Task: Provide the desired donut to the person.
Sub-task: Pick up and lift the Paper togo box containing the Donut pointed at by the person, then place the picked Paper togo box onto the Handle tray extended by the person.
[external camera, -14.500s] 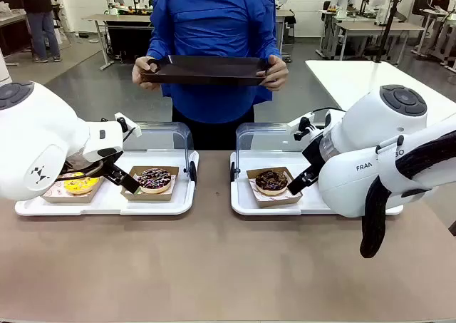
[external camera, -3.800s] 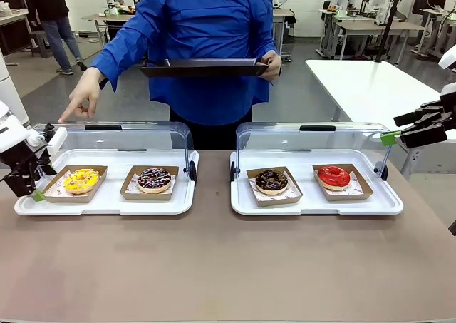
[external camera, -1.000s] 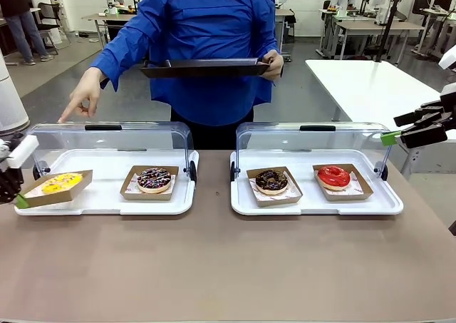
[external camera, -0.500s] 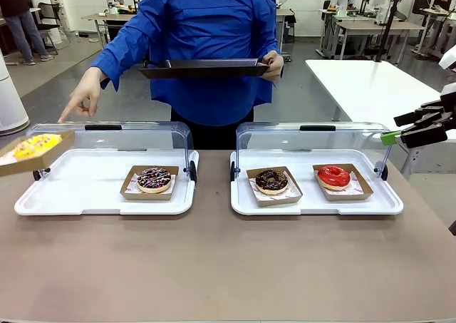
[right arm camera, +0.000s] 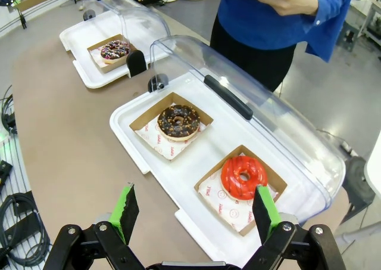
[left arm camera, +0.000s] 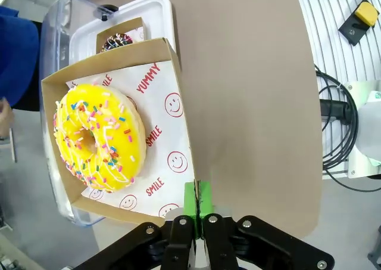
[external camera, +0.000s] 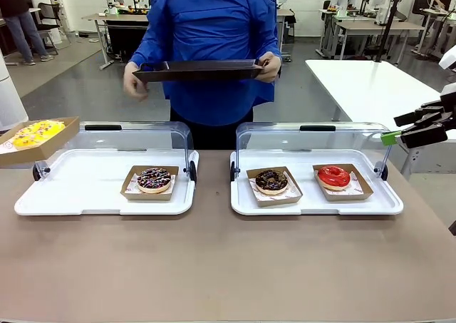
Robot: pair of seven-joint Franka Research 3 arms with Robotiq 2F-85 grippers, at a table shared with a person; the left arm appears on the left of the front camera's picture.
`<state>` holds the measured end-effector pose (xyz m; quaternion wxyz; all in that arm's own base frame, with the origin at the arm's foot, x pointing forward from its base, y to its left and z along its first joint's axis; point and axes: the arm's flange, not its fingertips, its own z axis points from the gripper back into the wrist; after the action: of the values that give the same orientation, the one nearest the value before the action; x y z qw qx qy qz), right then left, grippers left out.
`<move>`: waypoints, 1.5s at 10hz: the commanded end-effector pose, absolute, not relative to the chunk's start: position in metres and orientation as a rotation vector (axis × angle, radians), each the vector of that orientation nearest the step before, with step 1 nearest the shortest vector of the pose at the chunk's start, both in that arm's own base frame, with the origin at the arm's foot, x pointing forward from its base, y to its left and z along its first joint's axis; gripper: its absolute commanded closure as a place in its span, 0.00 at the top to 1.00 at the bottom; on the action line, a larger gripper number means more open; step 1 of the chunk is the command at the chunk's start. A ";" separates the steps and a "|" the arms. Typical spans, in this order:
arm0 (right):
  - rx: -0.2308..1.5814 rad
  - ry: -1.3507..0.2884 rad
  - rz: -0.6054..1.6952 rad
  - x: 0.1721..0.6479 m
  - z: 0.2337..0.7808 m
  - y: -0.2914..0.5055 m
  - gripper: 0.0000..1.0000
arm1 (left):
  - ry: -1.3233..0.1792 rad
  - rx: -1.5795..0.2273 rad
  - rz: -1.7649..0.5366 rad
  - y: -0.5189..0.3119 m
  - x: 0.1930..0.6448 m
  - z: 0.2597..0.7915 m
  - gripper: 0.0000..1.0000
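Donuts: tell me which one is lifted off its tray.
The yellow sprinkled donut: its cardboard box hangs in the left gripper, jaws shut on the box's edge. The other three sit in boxes on the white trays.

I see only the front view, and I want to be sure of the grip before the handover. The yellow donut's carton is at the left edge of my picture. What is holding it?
Observer: The left gripper is shut on the carton. Its green pads pinch the rim near one corner.
Operator: Does the donut sit in the middle of the carton?
Observer: No. The yellow donut lies off centre, away from the gripped corner, and printed paper lies bare between them.
Operator: And the right gripper, is it free?
Observer: Yes. The right gripper is open and holds nothing. Its camera looks down at the red donut in its tray.
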<state>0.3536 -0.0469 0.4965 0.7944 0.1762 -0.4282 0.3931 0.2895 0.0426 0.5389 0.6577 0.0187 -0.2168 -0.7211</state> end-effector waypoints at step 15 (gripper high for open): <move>0.385 -0.929 0.859 0.355 0.494 -0.047 1.00 | -0.488 0.050 -1.615 0.048 0.290 0.538 0.00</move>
<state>0.3535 -0.0469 0.4965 0.7944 0.1761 -0.4282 0.3932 0.2897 0.0479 0.5374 0.6589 0.0171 -0.2172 -0.7200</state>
